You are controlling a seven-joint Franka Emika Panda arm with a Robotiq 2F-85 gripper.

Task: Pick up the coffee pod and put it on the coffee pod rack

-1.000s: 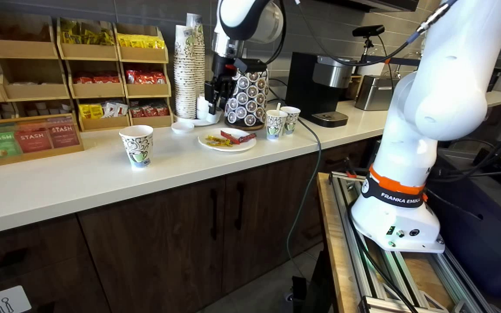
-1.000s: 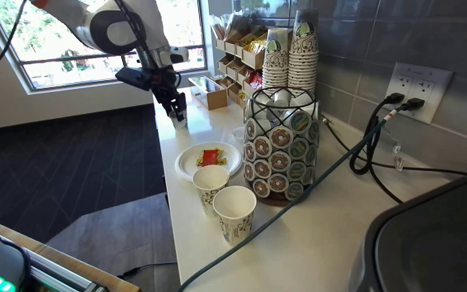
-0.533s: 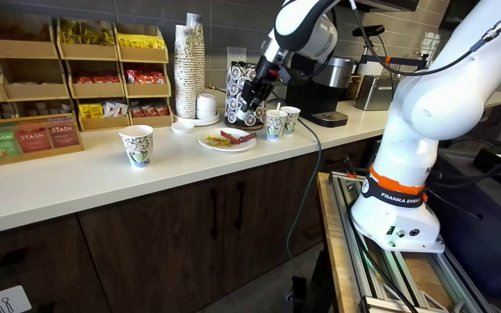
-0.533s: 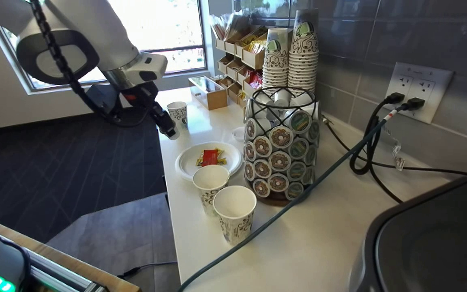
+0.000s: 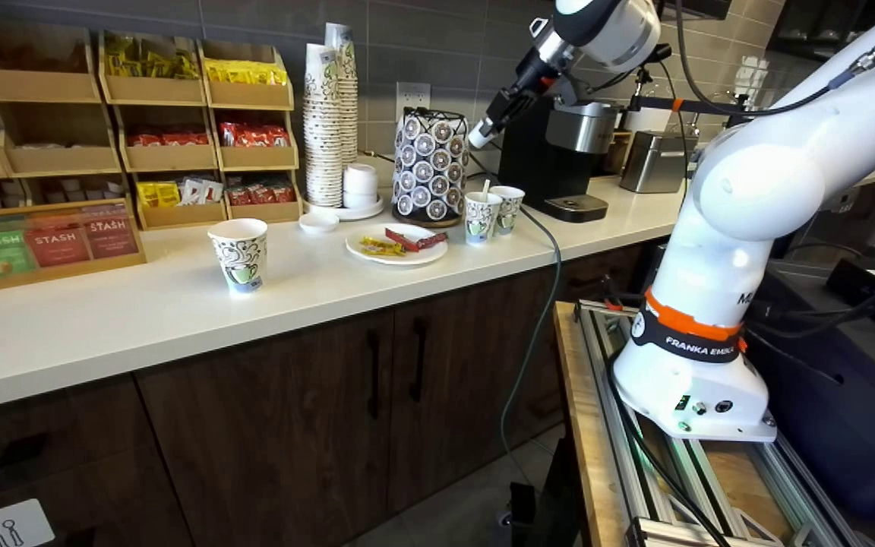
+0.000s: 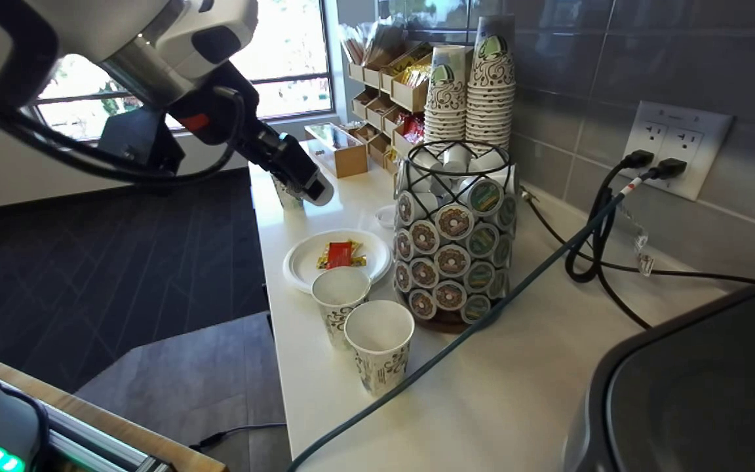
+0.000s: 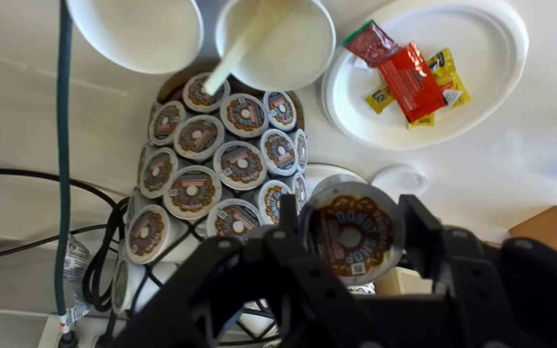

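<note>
The coffee pod (image 7: 351,237), white with a brown donut-print lid, is held between the two fingers of my gripper (image 7: 351,212). In an exterior view, the gripper (image 5: 489,125) tilts down to the left and the white pod (image 5: 478,138) sticks out at its tip, at the height of the rack's upper rows. The coffee pod rack (image 6: 459,174) is a black wire cylinder on a wooden base, full of pods on its sides, with loose pods inside its top. The pod (image 6: 326,191) is in the air, apart from the rack. In the wrist view the rack base (image 7: 299,108) shows up and left of the gripper.
Two paper cups (image 6: 341,288) (image 6: 379,328), one with a stirrer, stand beside the rack. A white plate (image 6: 299,262) holds sugar packets. Tall cup stacks (image 5: 323,129) stand behind. A coffee maker (image 5: 529,144) is near the arm. A cable (image 6: 456,344) crosses in front of the rack.
The gripper, holding the pod, has swung from near the cup stacks, past the rack's front, to the coffee maker's side of it, and has risen. The rack, cups and plate have not moved.
</note>
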